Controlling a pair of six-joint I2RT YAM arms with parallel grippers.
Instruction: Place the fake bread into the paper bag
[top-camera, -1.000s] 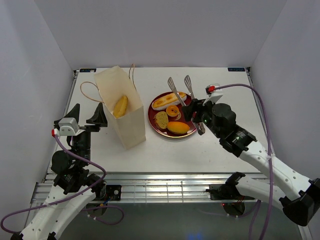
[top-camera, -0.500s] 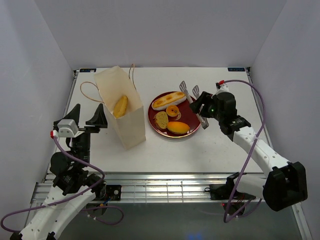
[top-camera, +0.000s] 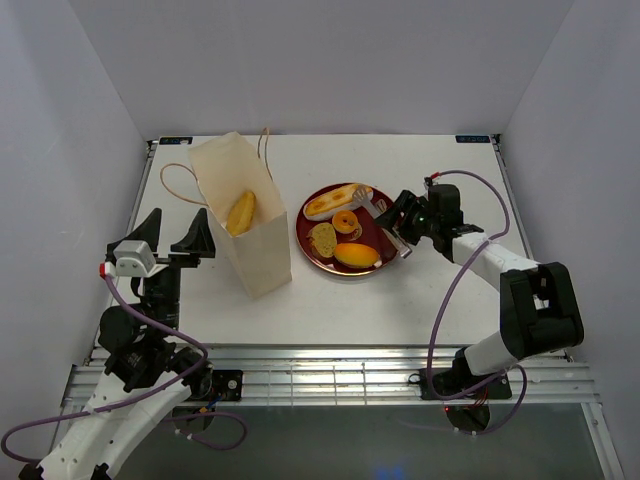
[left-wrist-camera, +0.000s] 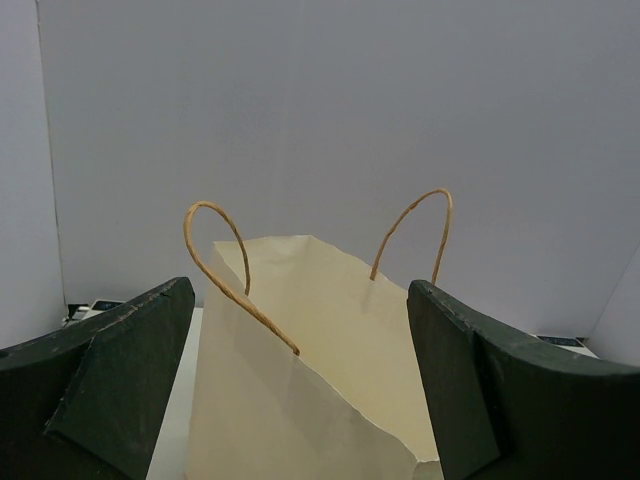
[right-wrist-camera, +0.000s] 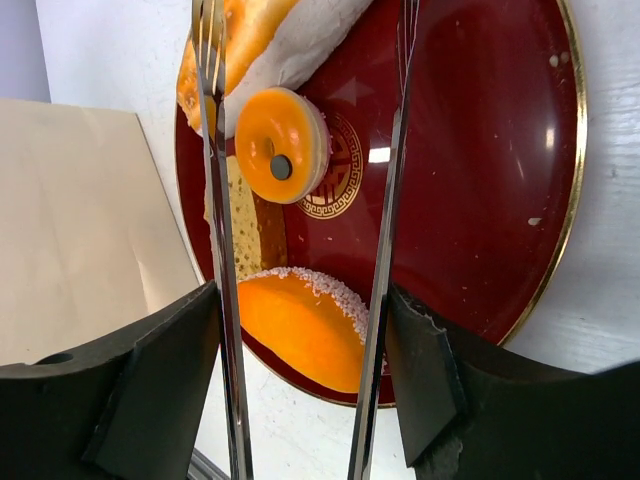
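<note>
The cream paper bag (top-camera: 250, 255) stands open left of centre, with one oval roll (top-camera: 241, 212) inside it. On the dark-red plate (top-camera: 303, 232) lie a baguette (top-camera: 335, 201), a ring donut (top-camera: 345, 221), a slice (top-camera: 322, 238) and an orange roll (top-camera: 356, 255). My right gripper (top-camera: 398, 225) is part open, holding metal tongs (top-camera: 374, 205), low over the plate's right side. In the right wrist view the tongs' arms (right-wrist-camera: 394, 200) straddle the donut (right-wrist-camera: 280, 130) and the roll (right-wrist-camera: 300, 325). My left gripper (left-wrist-camera: 300, 385) stands open, facing the bag (left-wrist-camera: 300, 330) from its left.
The bag's cord handles (top-camera: 178, 180) stick out to the left and back. White walls close the table on three sides. The table's near edge has a metal rail (top-camera: 320, 360).
The right arm has drawn the tongs back and down, from raised over the baguette to low over the plate's right half. The left arm has hardly moved.
</note>
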